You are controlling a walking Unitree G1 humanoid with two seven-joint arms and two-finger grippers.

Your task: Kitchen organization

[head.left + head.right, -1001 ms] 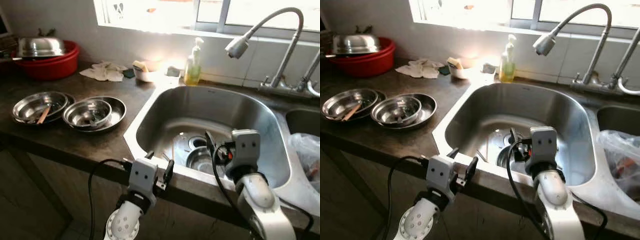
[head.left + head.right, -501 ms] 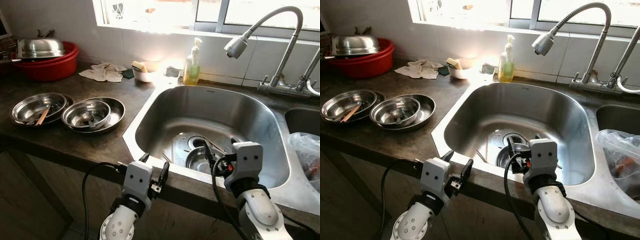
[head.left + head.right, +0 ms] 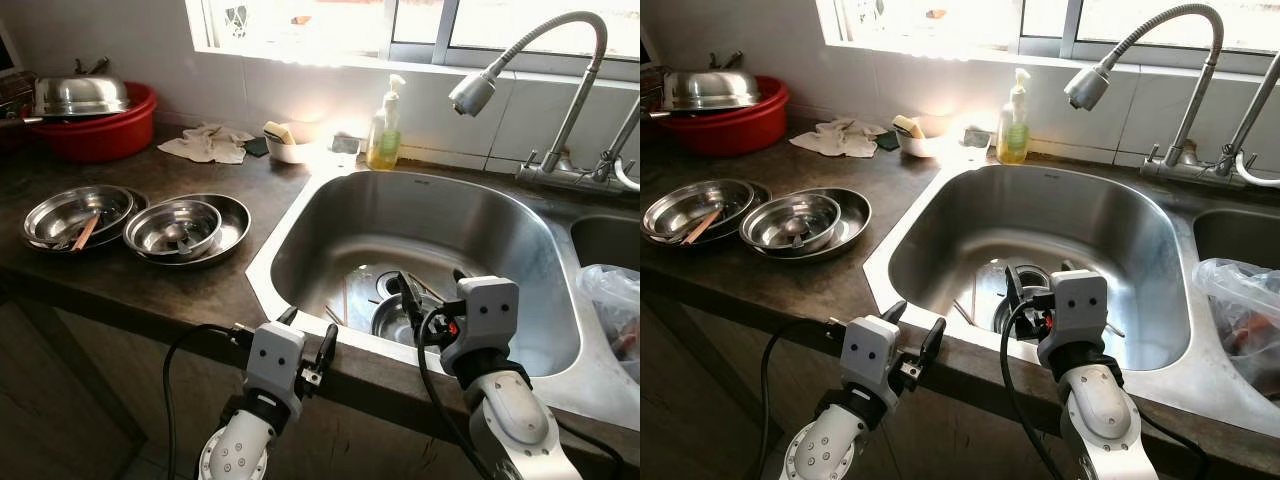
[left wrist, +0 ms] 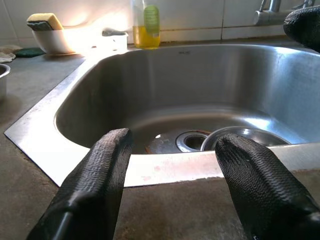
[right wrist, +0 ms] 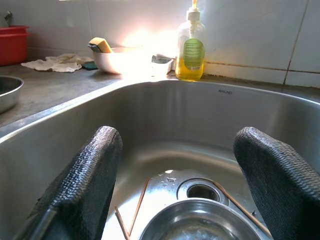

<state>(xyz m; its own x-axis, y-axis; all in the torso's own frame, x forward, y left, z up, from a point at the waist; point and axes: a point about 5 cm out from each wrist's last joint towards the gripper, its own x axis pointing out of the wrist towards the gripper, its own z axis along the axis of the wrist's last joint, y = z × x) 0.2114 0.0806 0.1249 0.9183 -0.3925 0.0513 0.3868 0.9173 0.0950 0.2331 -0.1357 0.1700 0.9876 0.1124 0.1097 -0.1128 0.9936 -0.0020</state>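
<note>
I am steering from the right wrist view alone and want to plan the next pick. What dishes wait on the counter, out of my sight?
Observer: Two sets of steel dishes sit on the dark counter to the robot's left of the sink.
Operator: Where is the left gripper?
Observer: The left gripper hovers at the sink's front rim, open and holding nothing.
Operator: Anything in the second basin?
Observer: A clear plastic bag lies there, on the robot's right.
</note>
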